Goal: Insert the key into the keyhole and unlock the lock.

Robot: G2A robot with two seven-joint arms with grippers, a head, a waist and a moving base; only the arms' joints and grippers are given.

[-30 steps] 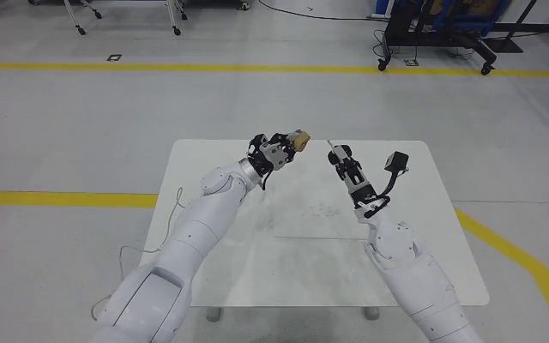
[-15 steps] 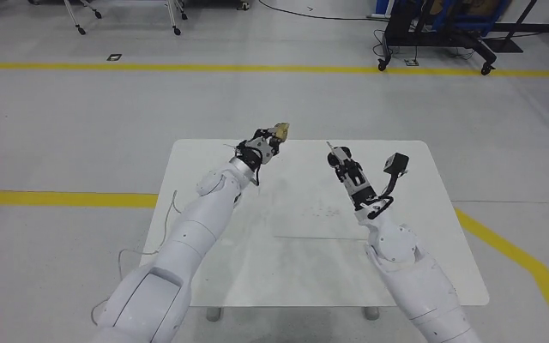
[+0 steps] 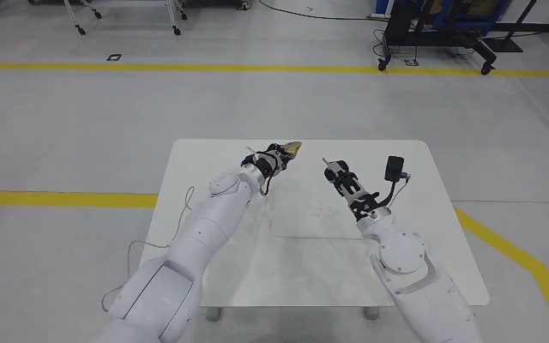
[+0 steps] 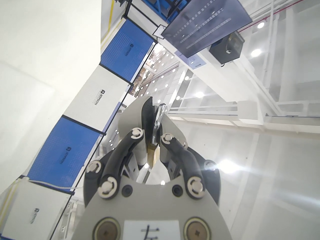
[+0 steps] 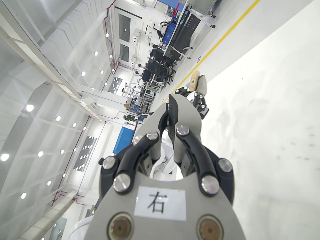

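Note:
My left gripper [image 3: 290,150] is held above the far middle of the white table [image 3: 214,257], shut on a brass padlock [image 3: 295,147]. In the left wrist view the silver shackle [image 4: 160,117] and brass body [image 4: 153,152] sit between the closed fingers [image 4: 147,116]. A short way to its right my right gripper [image 3: 331,168] is shut on the key [image 3: 324,160], whose thin tip points toward the padlock. The right wrist view has the fingers [image 5: 185,116] pressed together with the key hidden between the pads. Beyond them the padlock [image 5: 194,82] is apart from the key.
The table's far edge [image 3: 360,141] runs just behind both grippers. Faint scuff marks [image 3: 330,210] lie on the table's middle. Open grey floor with yellow lines [image 3: 257,68] surrounds the table, and a black wheeled rack [image 3: 437,39] stands far back right.
The left gripper swung left with the padlock, then came back right and nearer to me. The right gripper drew slightly nearer and leftward, so the gap between key and padlock is smaller.

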